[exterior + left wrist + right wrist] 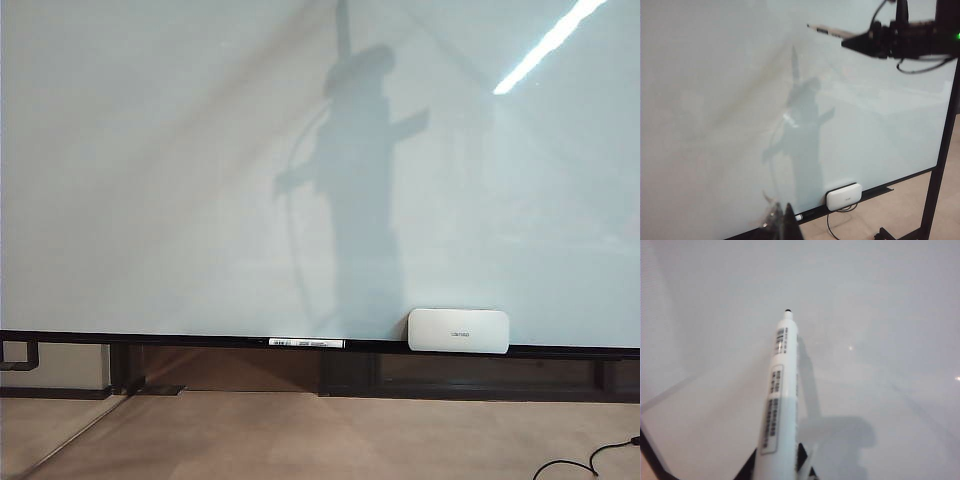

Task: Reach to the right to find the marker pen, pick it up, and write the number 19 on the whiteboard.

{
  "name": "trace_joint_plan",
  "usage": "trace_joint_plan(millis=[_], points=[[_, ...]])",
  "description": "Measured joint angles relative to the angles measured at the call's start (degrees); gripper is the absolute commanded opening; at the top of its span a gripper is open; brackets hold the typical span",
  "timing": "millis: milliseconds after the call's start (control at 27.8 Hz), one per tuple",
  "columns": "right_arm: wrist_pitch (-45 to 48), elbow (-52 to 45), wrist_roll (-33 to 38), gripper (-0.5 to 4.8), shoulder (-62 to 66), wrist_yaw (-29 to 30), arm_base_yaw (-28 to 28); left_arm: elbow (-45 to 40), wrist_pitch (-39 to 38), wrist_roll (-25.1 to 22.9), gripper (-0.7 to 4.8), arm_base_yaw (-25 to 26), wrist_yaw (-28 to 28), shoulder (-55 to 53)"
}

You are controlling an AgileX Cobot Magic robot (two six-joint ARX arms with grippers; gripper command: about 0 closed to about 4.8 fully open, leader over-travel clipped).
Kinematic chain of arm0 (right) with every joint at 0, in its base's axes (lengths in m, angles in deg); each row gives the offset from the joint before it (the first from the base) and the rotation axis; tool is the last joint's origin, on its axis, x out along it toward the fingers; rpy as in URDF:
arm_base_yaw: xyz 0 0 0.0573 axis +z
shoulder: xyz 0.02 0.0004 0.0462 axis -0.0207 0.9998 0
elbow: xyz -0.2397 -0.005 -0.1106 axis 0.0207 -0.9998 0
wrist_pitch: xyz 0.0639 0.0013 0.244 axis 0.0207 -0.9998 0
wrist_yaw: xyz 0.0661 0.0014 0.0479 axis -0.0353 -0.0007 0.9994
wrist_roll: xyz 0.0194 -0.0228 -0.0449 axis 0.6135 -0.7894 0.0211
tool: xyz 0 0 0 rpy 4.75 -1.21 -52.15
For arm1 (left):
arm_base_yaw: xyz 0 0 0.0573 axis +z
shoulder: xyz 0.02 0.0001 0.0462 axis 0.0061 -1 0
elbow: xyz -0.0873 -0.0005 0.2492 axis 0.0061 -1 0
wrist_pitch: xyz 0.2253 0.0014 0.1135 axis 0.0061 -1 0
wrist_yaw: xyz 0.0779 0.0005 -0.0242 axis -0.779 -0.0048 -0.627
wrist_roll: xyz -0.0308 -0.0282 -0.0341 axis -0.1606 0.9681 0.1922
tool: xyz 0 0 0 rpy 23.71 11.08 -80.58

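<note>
The right claw (pixel 782 467) grips the marker (pixel 779 395), tip near the whiteboard (pixel 150 180); the left claw (pixel 782 222) is shut on nothing.

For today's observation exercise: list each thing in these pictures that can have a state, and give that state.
Whiteboard: blank, nothing written yet.
Marker: uncapped, held, tip toward the board.
Right gripper: shut on the marker, near the board.
Left gripper: shut, holding nothing.
Eraser: resting at the board's lower frame.
Second marker: lying on the frame.

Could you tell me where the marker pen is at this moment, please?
The marker pen is in the right gripper, tip toward the whiteboard; the left wrist view shows it near the top middle of the view.
</note>
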Motion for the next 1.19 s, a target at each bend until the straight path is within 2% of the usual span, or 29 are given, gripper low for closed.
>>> trace_joint_plan(millis=[144,324,648,828,1188], points=[[-3.76,5.18,-0.42,-0.02,3.54,-0.37,0.02,0.0,0.0,-0.02,-0.05,0.0,0.02,-0.44],[-5.97,7.15,-0.68,-0.02,6.01,-0.92,0.17,0.0,-0.02,-0.02,-0.05,0.0,0.0,-0.63],[-3.13,7.41,-2.14,-0.02,6.29,-1.6,0.2,0.0,-0.02,-0.24,-0.05,0.0,0.24,-0.66],[-2.51,7.41,-2.95,-0.02,7.1,-1.36,0.2,0.0,0.02,-1.97,-0.05,0.0,4.07,-0.81],[-0.87,7.41,-3.17,-0.02,8.15,-1.22,0.24,0.0,-0.02,-2.38,-0.05,0.0,4.0,-1.42]])
